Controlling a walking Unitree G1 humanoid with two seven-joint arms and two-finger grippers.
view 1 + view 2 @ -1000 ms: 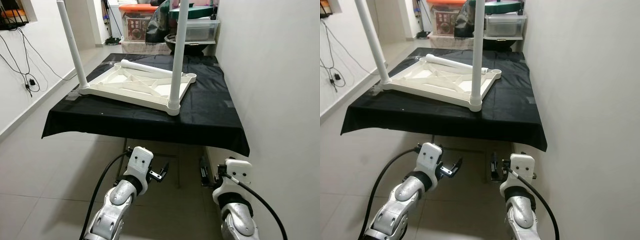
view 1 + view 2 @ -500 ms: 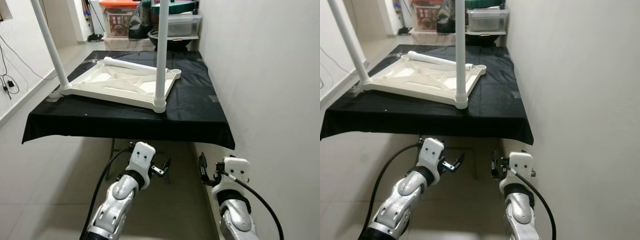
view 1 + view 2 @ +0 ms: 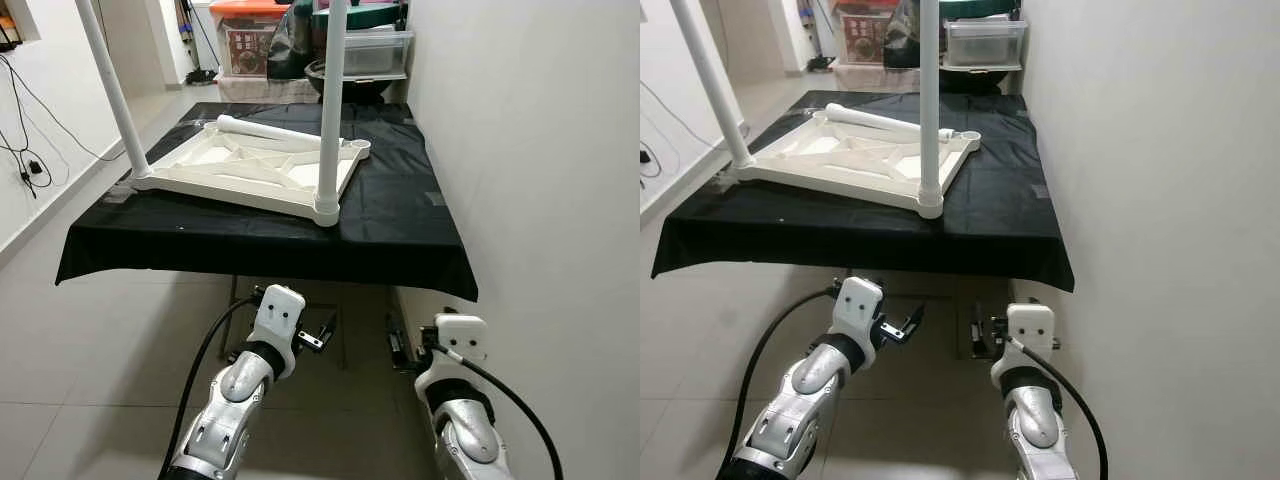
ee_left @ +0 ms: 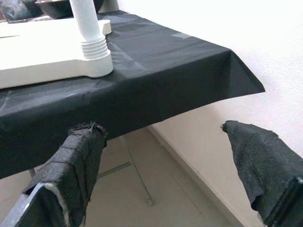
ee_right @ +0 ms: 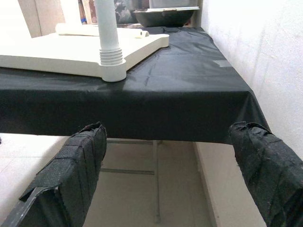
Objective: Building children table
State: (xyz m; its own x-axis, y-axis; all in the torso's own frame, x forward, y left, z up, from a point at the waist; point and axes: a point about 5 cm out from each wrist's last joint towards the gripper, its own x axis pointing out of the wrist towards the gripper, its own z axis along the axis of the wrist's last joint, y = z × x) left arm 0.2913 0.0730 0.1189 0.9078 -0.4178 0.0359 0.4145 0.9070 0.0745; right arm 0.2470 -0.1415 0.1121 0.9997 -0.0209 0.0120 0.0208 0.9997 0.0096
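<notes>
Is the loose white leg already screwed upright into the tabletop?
No, the loose leg lies flat across the upturned tabletop, beside two standing legs.

Both eye views look forward and down from the head at the black-covered desk (image 3: 400, 230) and the overturned white tabletop (image 3: 250, 170). Each wrist view sits low, near the desk's near edge, looking forward and slightly down past its own hand at the near-right leg (image 5: 108, 28), which both share.

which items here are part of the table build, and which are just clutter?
Job:
upturned white tabletop
two legs standing in it
loose leg lying on it

Lying about:
storage boxes
dark bowl
wall cables
</notes>
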